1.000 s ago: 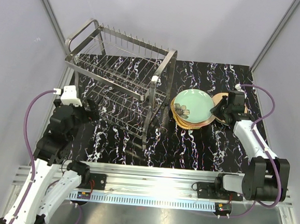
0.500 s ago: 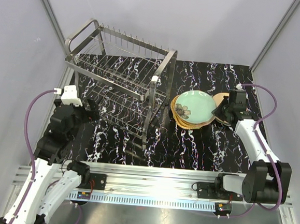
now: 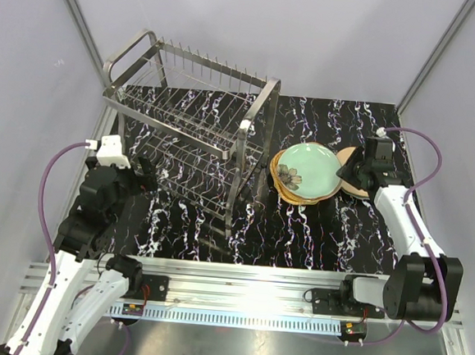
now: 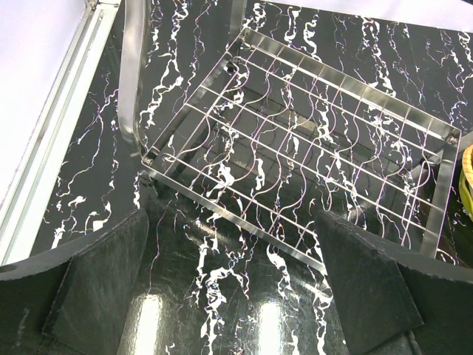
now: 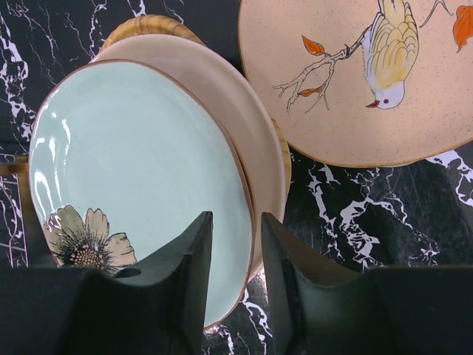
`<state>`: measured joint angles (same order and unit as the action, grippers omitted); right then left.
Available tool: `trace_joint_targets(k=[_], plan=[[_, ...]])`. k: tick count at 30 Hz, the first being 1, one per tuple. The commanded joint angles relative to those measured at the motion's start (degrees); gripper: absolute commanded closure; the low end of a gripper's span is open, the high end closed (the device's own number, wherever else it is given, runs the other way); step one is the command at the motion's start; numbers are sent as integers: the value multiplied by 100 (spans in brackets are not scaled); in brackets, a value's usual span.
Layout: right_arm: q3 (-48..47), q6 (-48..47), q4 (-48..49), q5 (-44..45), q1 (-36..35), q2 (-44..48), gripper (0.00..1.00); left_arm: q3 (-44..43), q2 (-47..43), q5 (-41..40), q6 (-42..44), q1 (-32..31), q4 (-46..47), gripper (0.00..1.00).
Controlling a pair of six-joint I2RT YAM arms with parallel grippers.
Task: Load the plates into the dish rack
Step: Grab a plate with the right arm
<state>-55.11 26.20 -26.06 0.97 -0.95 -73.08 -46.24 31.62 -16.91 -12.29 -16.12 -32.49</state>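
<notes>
A stack of plates stands right of centre, topped by a mint-green plate with a flower point(image 3: 306, 168) point(image 5: 133, 170). Under it lie a pink-cream plate point(image 5: 222, 96) and an orange wicker one point(image 5: 151, 24). A beige plate with a bird point(image 5: 355, 81) lies just to the stack's right. My right gripper point(image 3: 355, 172) point(image 5: 235, 218) hangs open over the stack's right edge, and the mint plate's rim shows in the gap between its fingers. The silver dish rack point(image 3: 187, 132) point(image 4: 310, 140) holds no plates. My left gripper point(image 3: 143, 174) point(image 4: 230, 218) is wide open in front of the rack's lower tier.
The black marbled mat point(image 3: 299, 232) covers the table between the arms. The rack's right end post point(image 3: 240, 169) stands close to the stack's left side. Grey walls enclose the table on three sides.
My right gripper's jaws have widened, and it has shifted slightly back and to the right at the stack's edge. The left arm and the rack have not moved.
</notes>
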Motion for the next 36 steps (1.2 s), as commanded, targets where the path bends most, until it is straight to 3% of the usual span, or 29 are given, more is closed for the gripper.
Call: trace_joint_targets(k=[1,7,20,21,28,36], plan=[[-167,-88,5,70,16,-31,59,-43,-15,73,-10,3,217,1],[-105,-97,31,105,16,-92,59,-43,-33,82,-10,4,217,1],[-17,-35,207,-282,16,-312,69,-43,-15,82,-1,-5,217,1],[-17,-27,190,-291,25,-321,78,-43,-15,82,-10,3,217,1],[-87,-62,111,-186,16,-216,96,-43,-15,82,-10,4,217,1],[-70,-62,137,-202,16,-277,100,-43,-24,91,-10,-5,217,1]])
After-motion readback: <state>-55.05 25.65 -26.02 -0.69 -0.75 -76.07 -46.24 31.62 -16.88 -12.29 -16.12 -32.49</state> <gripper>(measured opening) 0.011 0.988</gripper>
